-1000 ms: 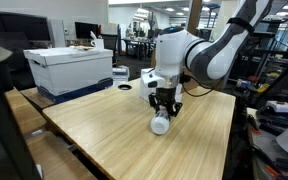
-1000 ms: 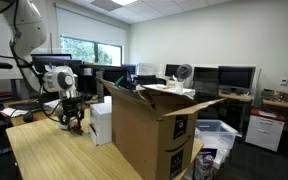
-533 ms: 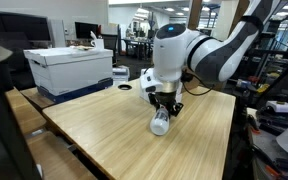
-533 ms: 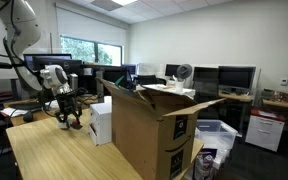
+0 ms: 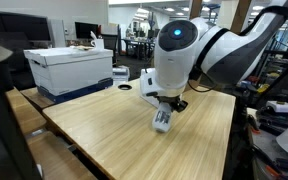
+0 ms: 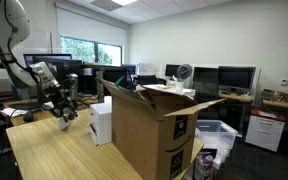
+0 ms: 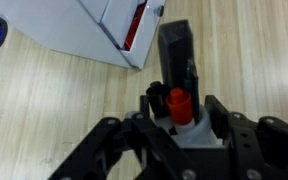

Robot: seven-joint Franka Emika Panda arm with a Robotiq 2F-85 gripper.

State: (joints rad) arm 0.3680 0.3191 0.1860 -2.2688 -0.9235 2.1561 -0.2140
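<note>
My gripper point(image 5: 164, 110) hangs over the middle of a light wooden table point(image 5: 99, 135). It is shut on a small white object point(image 5: 162, 123) and holds it tilted just above the tabletop. In the wrist view the gripper point(image 7: 181, 112) clamps this white object point(image 7: 179, 100) between its black fingers. The object has a red tip, and a dark part juts out beyond it. In an exterior view the gripper point(image 6: 64, 112) is tilted near the table's far end, and the object hangs from it.
A white lidded box point(image 5: 69, 68) stands at the table's far corner; a smaller white box's corner shows in the wrist view point(image 7: 74, 25). A round cable hole in the tabletop is near it. A large open cardboard box point(image 6: 149, 130) and a white box point(image 6: 101, 122) stand on the table point(image 6: 44, 155).
The arm has swung and rotated, and the wrist has tilted. The white object, held lower before, now hangs tilted in the gripper.
</note>
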